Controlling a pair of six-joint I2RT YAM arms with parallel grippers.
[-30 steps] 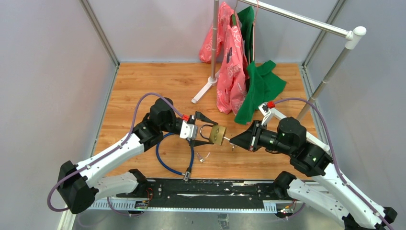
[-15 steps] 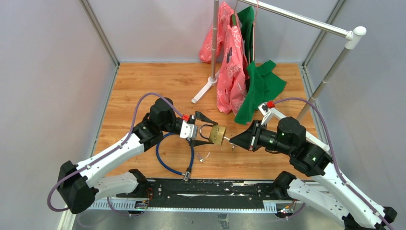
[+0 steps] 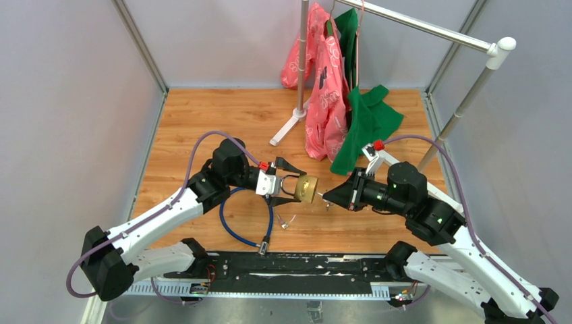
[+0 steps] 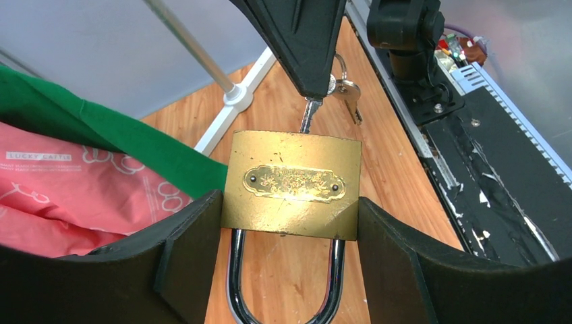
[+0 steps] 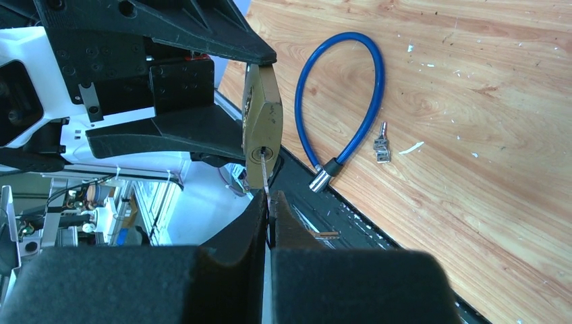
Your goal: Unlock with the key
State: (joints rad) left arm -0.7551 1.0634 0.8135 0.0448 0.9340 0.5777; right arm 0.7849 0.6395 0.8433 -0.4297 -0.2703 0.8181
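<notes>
Brass padlock (image 4: 291, 185): held in the air above the wooden table (image 3: 202, 121), between the two arms, keyway end towards the right arm, steel shackle (image 4: 237, 277) pointing back at the left wrist and seated in the body. Left gripper (image 4: 290, 223): jaws set wide, one black finger pressed flat to each side of the lock body. Key (image 5: 264, 174): slim silver blade, tip meeting the keyway at the lock's end face; depth of entry cannot be told. Right gripper (image 5: 270, 202): jaws closed tight upon the key's head, pads nearly touching. Spare key on a ring (image 4: 347, 94): hangs beside the gripped key. Blue cable lock (image 5: 351, 101): looped on the table below the left gripper. Small pair of keys (image 5: 382, 145): lying just beside the cable's metal end. Garment rack (image 3: 300, 67): stands at the far side, carrying pink bags (image 3: 324, 101) and a green cloth (image 3: 367, 125).
</notes>
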